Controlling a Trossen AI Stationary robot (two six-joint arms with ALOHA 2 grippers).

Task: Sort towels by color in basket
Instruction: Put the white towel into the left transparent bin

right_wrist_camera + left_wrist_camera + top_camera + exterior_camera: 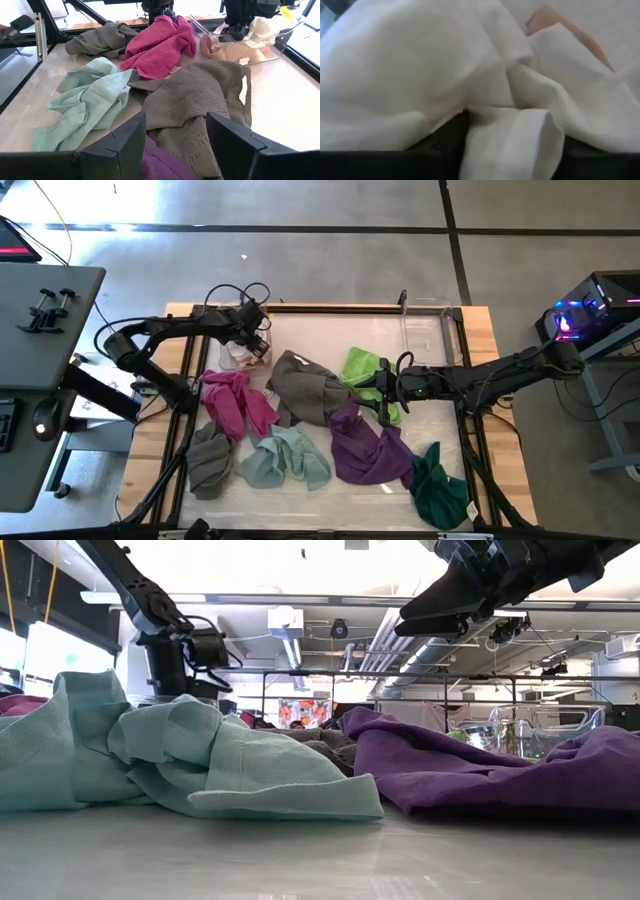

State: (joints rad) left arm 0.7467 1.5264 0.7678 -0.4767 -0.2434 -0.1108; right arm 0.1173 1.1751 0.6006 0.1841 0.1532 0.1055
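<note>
Two dark fingers of the right gripper (176,145) stand spread apart with nothing between them, poised well above the grey-brown knitted towel (200,100), whose near edge lies under the gap. At the fingers' base a fold of the purple cloth (160,165) shows. Farther out from these jaws lie the mint towel (90,95) to one side, then the magenta towel (157,42) and the grey towel (100,37) beyond it. The right arm reaches in from the table's right edge, stretched almost level, its wrist over the lime green towel (365,368).

The left gripper (250,340) is down inside the clear plastic basket (250,50), farthest from the right jaws, pressed into a cream towel (445,75); a pale pink cloth (555,20) peeks out past it. Soft folds cover its fingers, so I cannot tell whether they are spread or pinching. The left arm bends at the elbow from the table's left side, forearm running along the far rail, wrist tipped downward.

Nearest the front edge, well away from both grippers, lies the dark green towel (440,490).
</note>
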